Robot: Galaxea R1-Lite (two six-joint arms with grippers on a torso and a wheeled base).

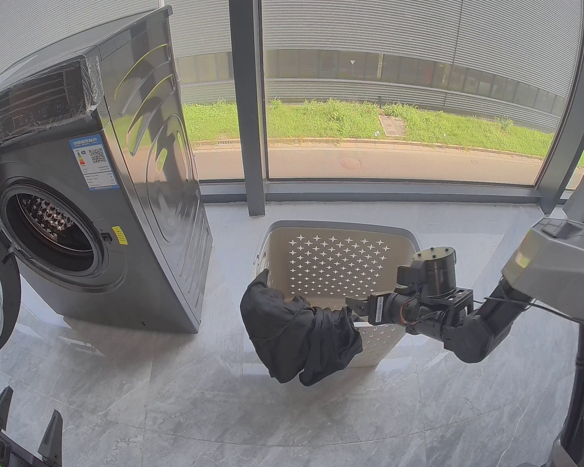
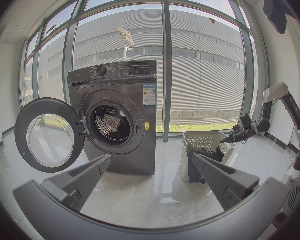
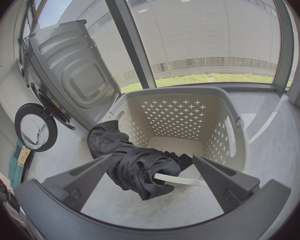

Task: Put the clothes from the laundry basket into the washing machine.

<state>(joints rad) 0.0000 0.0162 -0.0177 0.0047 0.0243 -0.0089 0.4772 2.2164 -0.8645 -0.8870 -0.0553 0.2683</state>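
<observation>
We see a black garment (image 1: 298,342) draped over the near rim of the laundry basket (image 1: 337,261), its long axis running 9 to 3 o'clock. The right gripper (image 1: 353,307) is wide open and holds nothing. It sits at the garment's 3 o'clock end, far nearer than the open, empty left gripper (image 1: 31,403). The washing machine (image 1: 110,163) stands at 10 o'clock with its door open.

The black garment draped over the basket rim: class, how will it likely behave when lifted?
Probably floppy: the black garment sags in folds over the laundry basket rim, so it should dangle when lifted. Likely light: the basket stands upright under it. It may drag on the rim.
</observation>
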